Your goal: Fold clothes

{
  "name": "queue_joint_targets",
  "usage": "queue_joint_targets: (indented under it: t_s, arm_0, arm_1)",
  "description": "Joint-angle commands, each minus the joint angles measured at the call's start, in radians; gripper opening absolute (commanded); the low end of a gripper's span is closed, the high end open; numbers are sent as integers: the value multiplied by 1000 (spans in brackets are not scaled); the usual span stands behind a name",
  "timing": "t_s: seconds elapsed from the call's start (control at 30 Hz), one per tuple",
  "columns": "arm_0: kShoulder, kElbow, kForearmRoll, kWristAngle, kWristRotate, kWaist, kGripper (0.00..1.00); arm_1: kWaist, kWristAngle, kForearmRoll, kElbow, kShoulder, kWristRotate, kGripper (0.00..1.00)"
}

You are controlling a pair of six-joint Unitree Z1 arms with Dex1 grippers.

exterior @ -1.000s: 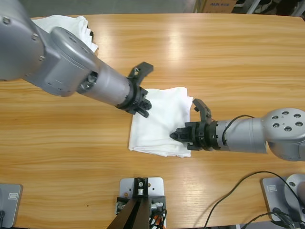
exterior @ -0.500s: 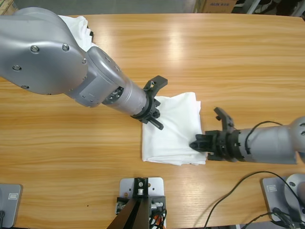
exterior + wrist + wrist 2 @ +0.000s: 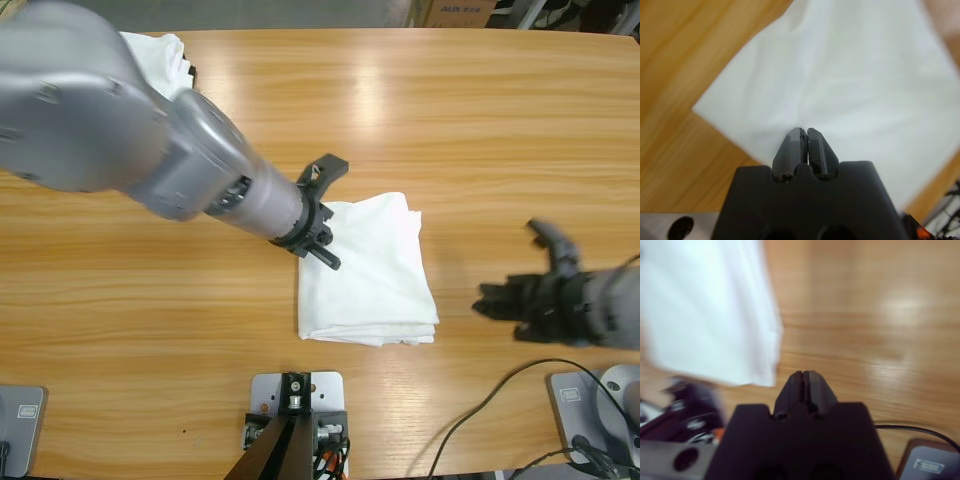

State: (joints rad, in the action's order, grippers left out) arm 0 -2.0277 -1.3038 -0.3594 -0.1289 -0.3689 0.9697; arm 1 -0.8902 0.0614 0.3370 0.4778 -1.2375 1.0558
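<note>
We are seeing the folded white T-shirt [image 3: 368,272] lying flat near the middle of the wooden table [image 3: 480,130], toward the near edge, as a rough rectangle with stacked layers showing along its near and right edges. We are reading the left gripper [image 3: 322,238] as sitting at the shirt's far-left corner, with its arm coming in from the upper left of the high view. In the left wrist view, its fingers [image 3: 805,145] are pressed together with no visible gap, tips over white cloth [image 3: 840,85]; we cannot tell whether any fabric is pinched between them or whether they are only resting on it. We are seeing the right gripper [image 3: 500,303] to the right of the shirt, apart from it, over bare wood, with its arm entering from the right edge. In the right wrist view, its fingers [image 3: 807,387] are also closed tight on nothing, and the shirt's corner [image 3: 710,315] is lying off to the upper left of them. We are also noting another bunched white cloth [image 3: 160,55] at the far-left corner of the table, partly hidden behind the left arm, and a black cable [image 3: 500,400] trailing along the near right.
</note>
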Motion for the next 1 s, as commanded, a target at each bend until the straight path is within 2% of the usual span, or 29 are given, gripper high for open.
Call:
queue_joint_targets:
  t_s: [0.03,0.1,0.17,0.23,0.33,0.43,0.5,0.63,0.73,0.8,0.87,0.93,1.0]
  arm_0:
    - [437,-9,-244,109,-11,-48,830]
    - [511,16,-312,136,-30,-48,840]
    - [601,83,-337,175,-67,-55,974]
    - [695,137,-388,192,-155,-117,991]
    - [794,155,-460,178,-325,-314,991]
    - [823,141,-462,35,-460,-590,996]
    - [801,127,-461,-8,-519,-700,996]
    - [747,102,-461,-42,-522,-693,996]
    - [750,152,-461,-41,-502,-650,996]
    - [769,184,-461,-41,-416,-636,996]
    - [790,206,-461,-41,-330,-629,992]
    - [804,233,-462,-41,-282,-619,992]
    - [816,247,-465,-41,-261,-605,991]
  arm_1:
    - [-9,-36,298,276,177,-105,1000]
    - [-7,-17,336,326,132,-164,1000]
    - [-7,8,372,370,110,-207,1000]
    - [24,24,440,411,102,-212,1000]
    - [110,32,579,491,80,-228,1000]
    - [142,32,605,554,70,-256,1000]
    - [145,41,604,579,25,-290,1000]
    - [142,90,595,630,-45,-404,1000]
    - [90,141,575,666,-139,-671,1000]
    - [27,76,571,664,-196,-923,1000]
    - [-6,47,554,662,-234,-1093,1000]
    - [-38,33,471,633,-252,-1278,995]
    - [-49,4,388,597,-274,-1443,818]
